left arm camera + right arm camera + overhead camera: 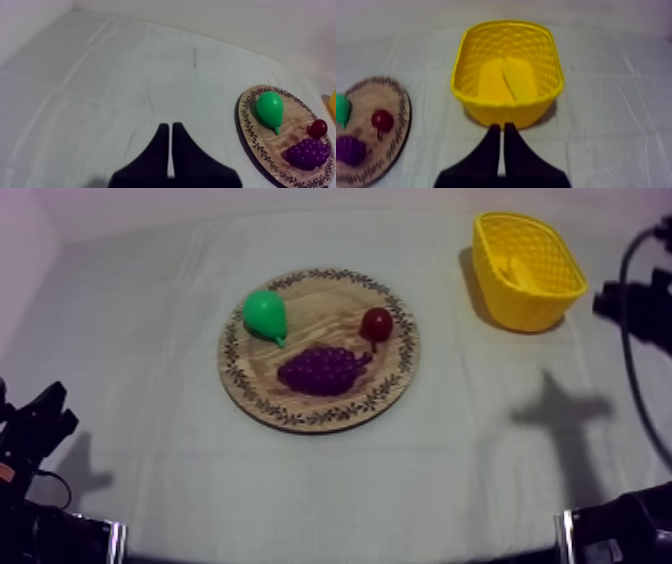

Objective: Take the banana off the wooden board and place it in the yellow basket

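1. The right claw [502,127] is hovering just in front of the near wall of the yellow basket [506,109]. Its two black fingers are lying pressed together as a narrow wedge, gripping nothing.
2. The banana [518,80] is lying inside the basket, on its floor, apart from the right claw.
3. The basket is standing upright on the worktop [616,100], which is wearing a grey-white cloth.
4. The round wooden board [363,100], with its patterned rim, is lying off to one side of the basket, near it but not touching it.
5. On the board, the small red fruit [382,120] is sitting closest to the basket. The green pear [341,109] is lying farthest from the basket. The bunch of purple grapes [350,150] is resting between those two in distance from the basket.
6. The left claw [167,126] is hanging over bare cloth on the far side of the board from the basket, well apart from it. Its fingers are closed together on nothing.
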